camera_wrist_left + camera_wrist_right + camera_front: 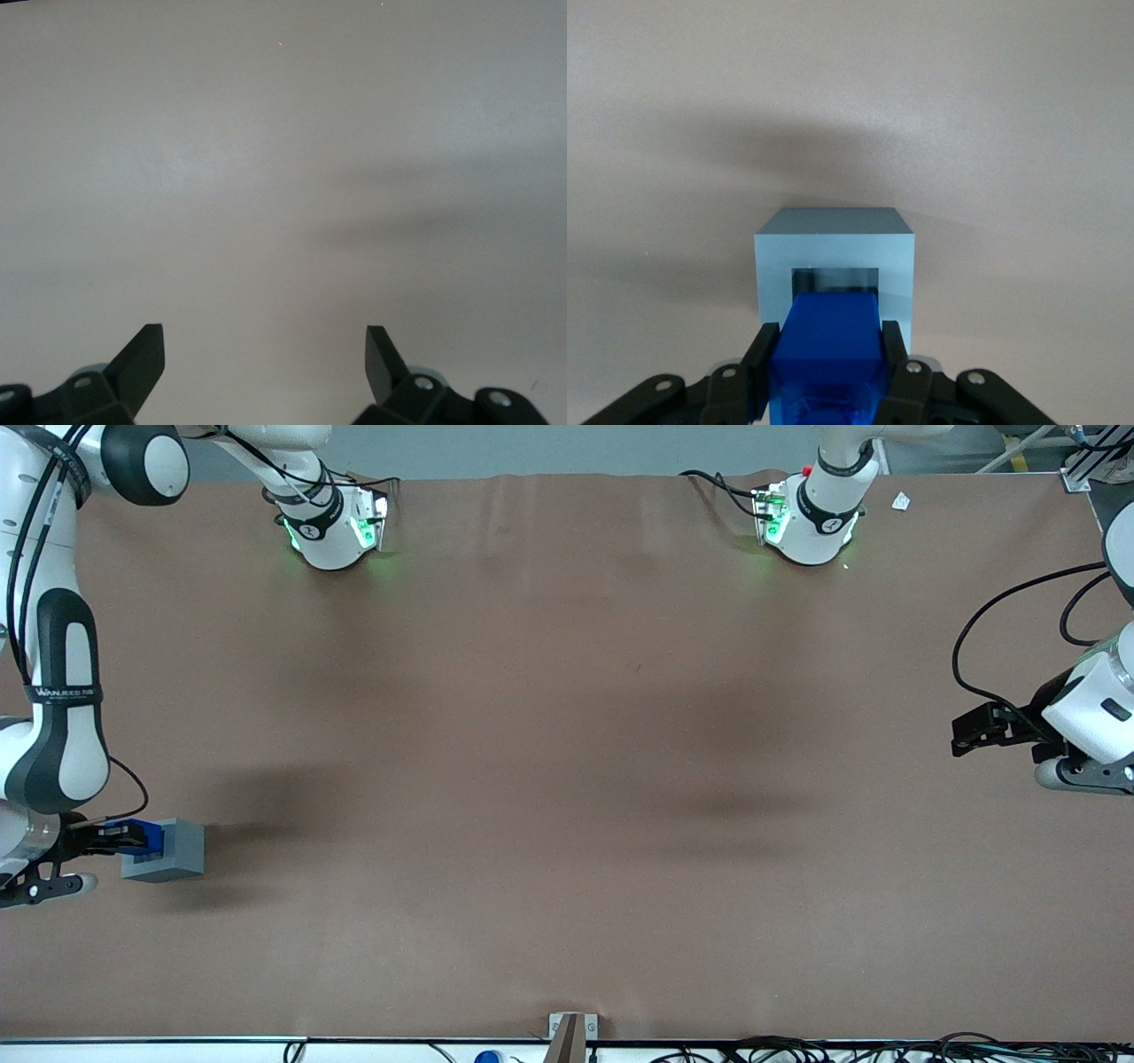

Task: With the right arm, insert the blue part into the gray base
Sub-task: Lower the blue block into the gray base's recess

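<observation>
Right wrist view shows you the gripper [830, 359] clamped on the blue part [829, 341], its tip at the gray base [833, 243] recess, near the table's [567, 735] working-arm end.

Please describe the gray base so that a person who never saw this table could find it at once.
Look at the brown table, at the working arm's end, in the part nearer the front camera. There the right arm's hand holds a blue part over a small cube: that is the gray base. It is the only gray block, with a square recess in its top.
</observation>
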You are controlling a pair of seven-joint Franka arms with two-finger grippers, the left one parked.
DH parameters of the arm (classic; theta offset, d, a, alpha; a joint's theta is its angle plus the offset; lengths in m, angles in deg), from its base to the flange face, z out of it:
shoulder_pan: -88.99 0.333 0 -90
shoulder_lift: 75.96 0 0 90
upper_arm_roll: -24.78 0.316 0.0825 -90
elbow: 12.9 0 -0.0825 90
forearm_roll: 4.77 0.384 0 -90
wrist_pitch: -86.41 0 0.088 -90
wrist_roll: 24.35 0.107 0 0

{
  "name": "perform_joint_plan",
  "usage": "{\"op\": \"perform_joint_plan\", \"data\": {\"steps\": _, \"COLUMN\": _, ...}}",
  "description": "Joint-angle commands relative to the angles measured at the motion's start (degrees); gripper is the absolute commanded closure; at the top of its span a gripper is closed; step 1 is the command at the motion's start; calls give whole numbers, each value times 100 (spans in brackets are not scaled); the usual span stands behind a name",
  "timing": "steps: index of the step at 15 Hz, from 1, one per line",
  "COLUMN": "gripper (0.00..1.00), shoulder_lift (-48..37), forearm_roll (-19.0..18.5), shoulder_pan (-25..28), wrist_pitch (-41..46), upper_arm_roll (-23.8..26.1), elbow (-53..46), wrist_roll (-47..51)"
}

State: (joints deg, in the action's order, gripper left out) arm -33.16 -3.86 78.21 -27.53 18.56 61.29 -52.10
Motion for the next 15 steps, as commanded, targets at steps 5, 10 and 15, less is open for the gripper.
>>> {"op": "perform_joint_plan", "data": {"steps": 5, "gripper": 100, "shoulder_lift": 52, "forearm_roll": 32, "shoulder_pan": -82, "wrist_pitch": -110, "upper_arm_roll": 68, "elbow": -54, "wrist_roll": 234}}
{"op": "perform_joint_plan", "data": {"steps": 10, "gripper": 100, "shoulder_lift": 105, "forearm_roll": 32, "shoulder_pan": -100, "wrist_pitch": -146, "upper_arm_roll": 86, "elbow": -151, "wrist_roll": 270}}
{"op": "perform_joint_plan", "data": {"steps": 15, "gripper": 100, "shoulder_lift": 149, "forearm_roll": 84, "shoulder_pan": -74, "wrist_pitch": -173, "upper_arm_roll": 95, "elbow": -160, "wrist_roll": 384}}
